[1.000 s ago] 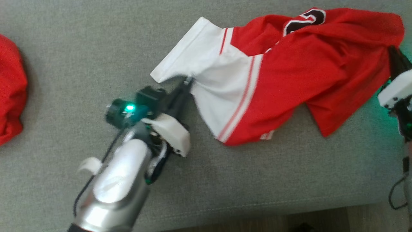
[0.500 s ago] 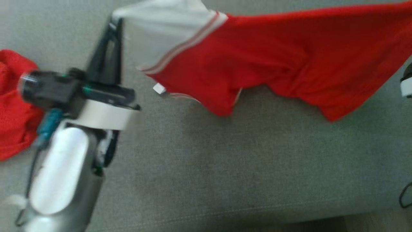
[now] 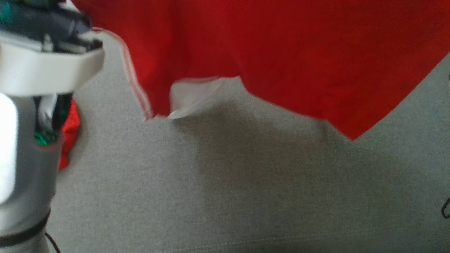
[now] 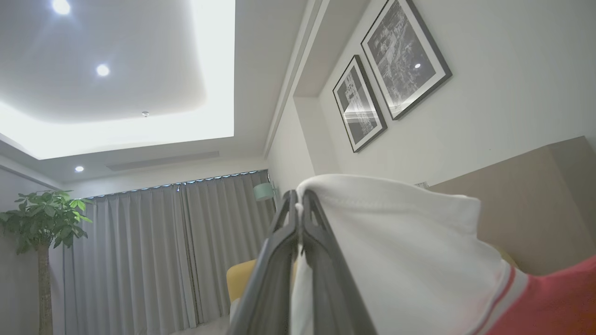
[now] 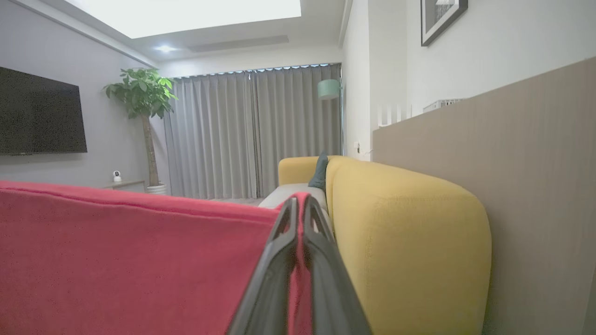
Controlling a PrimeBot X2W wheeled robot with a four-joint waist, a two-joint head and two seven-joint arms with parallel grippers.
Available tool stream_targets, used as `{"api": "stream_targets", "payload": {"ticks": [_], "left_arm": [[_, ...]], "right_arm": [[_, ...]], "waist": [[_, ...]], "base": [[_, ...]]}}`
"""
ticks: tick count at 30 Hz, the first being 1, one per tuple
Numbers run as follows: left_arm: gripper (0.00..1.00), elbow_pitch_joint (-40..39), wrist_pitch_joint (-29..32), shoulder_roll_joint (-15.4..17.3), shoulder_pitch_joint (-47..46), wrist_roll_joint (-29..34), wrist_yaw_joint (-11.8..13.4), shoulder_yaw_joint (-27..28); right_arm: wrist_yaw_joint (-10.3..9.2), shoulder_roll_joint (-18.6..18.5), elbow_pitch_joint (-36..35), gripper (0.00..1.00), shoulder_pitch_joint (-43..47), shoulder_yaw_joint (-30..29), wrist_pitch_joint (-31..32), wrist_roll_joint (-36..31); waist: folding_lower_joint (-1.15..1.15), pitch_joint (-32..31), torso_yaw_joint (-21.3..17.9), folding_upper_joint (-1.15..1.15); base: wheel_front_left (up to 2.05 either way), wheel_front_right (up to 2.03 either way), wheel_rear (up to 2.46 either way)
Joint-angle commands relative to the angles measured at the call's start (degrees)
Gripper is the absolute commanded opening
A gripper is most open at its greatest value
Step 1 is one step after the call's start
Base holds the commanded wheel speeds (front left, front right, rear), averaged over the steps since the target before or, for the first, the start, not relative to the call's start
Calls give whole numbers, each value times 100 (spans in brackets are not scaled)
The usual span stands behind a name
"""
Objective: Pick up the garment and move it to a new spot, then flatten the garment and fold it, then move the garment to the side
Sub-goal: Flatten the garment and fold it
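Nearest: grey seat (image 3: 225,196) of the sofa, bare fabric w/ a seam line along its near edge. At near left is the robot's left forearm (image 3: 21,168), silver, w/ a white band at the wrist. A black cable (image 3: 445,210) loops in at the near right edge. Just behind the forearm, a bit of a second red cloth (image 3: 70,135) shows at the left.

Beyond that is the garment (image 3: 281,52): a red jersey held up over the seat & spread left to right btwn both arms. Its lower edge hangs in two points. The mid-left one has pale striped trim & a white flap; the other is at right. Shadow on the seat under them. Can't tell if those points touch the seat.

The left gripper (image 4: 298,201) has its fingers pressed together, clamped on the white sleeve end of the garment. White cloth drapes off to the right, w/ red starting past a striped band. The right gripper (image 5: 298,205) is likewise pinched tight on the red hem, w/ cloth stretching off to the left.

Further back: yellow backrest (image 5: 405,246) w/ a wood panel (image 5: 512,163) behind it, & a dark cushion (image 5: 320,172). At the far end of the rm: grey curtains (image 5: 251,130), teal floor lamp (image 5: 329,88), potted plant (image 5: 139,93), dark TV (image 5: 42,116) on a wall, & framed prints (image 4: 400,60) high up.
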Motion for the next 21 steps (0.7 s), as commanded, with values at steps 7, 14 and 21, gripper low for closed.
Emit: {"api": "stream_targets", "payload": {"ticks": [7,14,21], "left_arm": [[0,381,236,185,-860,-246,-262,86],[0,1379,78,-88,-1368,-574,-442,37],[0,2932,-396,-476,-2367,-783,-563,81]], "right_arm": [[-5,30,-46,0,-414,159,154,152],[-5,130,526,0,-1011,465,73,331],[-5,232,1799,0,-2260,768,-442,432]], "waist": [[0,-192,-16,0],[0,46,-32,0],[0,448,-56,0]], "base": [[0,0,0],[0,0,0],[0,0,0]]}}
